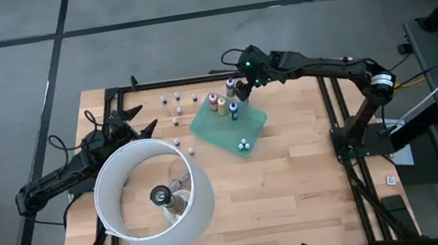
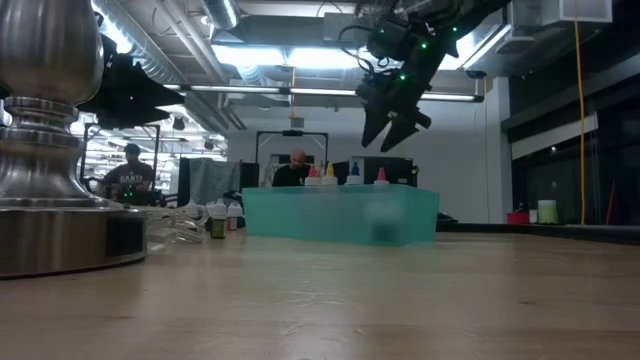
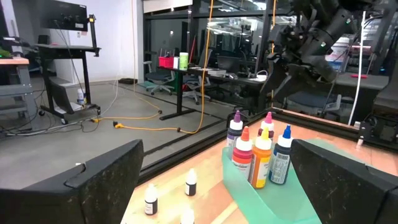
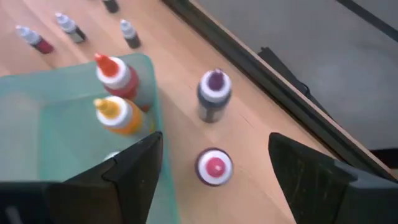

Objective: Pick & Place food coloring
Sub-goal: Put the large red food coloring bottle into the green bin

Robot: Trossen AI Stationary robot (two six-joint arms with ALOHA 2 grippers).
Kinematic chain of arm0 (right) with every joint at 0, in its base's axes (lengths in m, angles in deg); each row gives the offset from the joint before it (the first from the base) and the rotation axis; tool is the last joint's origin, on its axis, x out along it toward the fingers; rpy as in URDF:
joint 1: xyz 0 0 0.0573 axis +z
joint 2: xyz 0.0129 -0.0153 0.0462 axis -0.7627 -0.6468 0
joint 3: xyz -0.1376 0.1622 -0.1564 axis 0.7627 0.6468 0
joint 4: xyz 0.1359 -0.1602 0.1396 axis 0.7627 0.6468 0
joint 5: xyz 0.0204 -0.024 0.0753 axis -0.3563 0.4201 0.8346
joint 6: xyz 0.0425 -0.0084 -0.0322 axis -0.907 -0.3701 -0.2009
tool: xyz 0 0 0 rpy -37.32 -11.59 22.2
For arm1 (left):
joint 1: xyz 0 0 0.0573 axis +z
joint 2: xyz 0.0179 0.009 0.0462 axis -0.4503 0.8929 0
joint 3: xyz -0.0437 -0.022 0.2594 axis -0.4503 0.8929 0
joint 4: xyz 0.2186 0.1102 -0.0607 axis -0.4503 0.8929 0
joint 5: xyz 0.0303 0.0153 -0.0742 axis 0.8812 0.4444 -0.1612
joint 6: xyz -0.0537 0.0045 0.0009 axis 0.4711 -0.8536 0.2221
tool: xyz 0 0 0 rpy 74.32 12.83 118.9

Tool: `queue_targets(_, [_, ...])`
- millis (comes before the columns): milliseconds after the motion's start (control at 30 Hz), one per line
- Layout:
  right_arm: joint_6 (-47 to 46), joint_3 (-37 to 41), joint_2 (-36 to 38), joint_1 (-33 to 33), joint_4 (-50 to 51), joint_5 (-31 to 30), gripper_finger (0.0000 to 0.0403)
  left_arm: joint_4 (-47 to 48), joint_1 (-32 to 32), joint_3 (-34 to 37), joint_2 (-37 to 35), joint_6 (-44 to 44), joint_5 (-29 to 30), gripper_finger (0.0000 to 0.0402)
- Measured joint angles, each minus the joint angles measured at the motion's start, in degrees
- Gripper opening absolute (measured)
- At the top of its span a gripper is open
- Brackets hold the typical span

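The food coloring is split up. The red [image 1: 213, 100], yellow [image 1: 222, 105] and blue [image 1: 234, 110] bottles stand upright in the green tray [image 1: 250, 125]. A purple-capped bottle [image 4: 213, 93] and a pink-capped bottle [image 4: 214, 167] stand on the wood just beyond the tray's far edge. Several tiny bottles [image 1: 180, 109] are scattered on the table to the tray's left. My right gripper [image 4: 214, 143] is open and hovers above the pink-capped bottle, raised clear of the table [image 2: 390, 125]. My left gripper [image 1: 136, 122] is open and waits near the table's left side, facing the tray [image 3: 216, 149].
A lamp with a big white ring shade [image 1: 153, 193] fills the table's near left, its metal base [image 2: 50, 150] close to the low camera. Three small bottles [image 1: 244, 145] lie in the tray's near corner. The black frame rail [image 4: 261, 68] runs along the far edge. People sit in the room behind.
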Motion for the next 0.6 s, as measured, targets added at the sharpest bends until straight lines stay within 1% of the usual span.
queue_targets(133, [2.5,0.0,-0.5,-0.7,1.4,-0.1,0.0291,0.0,0.0,0.0,0.0,0.0,0.0,0.0400])
queue_targets(300, [3.9,0.1,-2.8,-0.9,2.3,-0.1,0.0291,0.0,0.0,0.0,0.0,0.0,0.0,0.0400])
queue_targets(600, [5.7,3.7,-6.7,-0.9,-1.4,0.1,0.0291,0.0,0.0,0.0,0.0,0.0,0.0,0.0400])
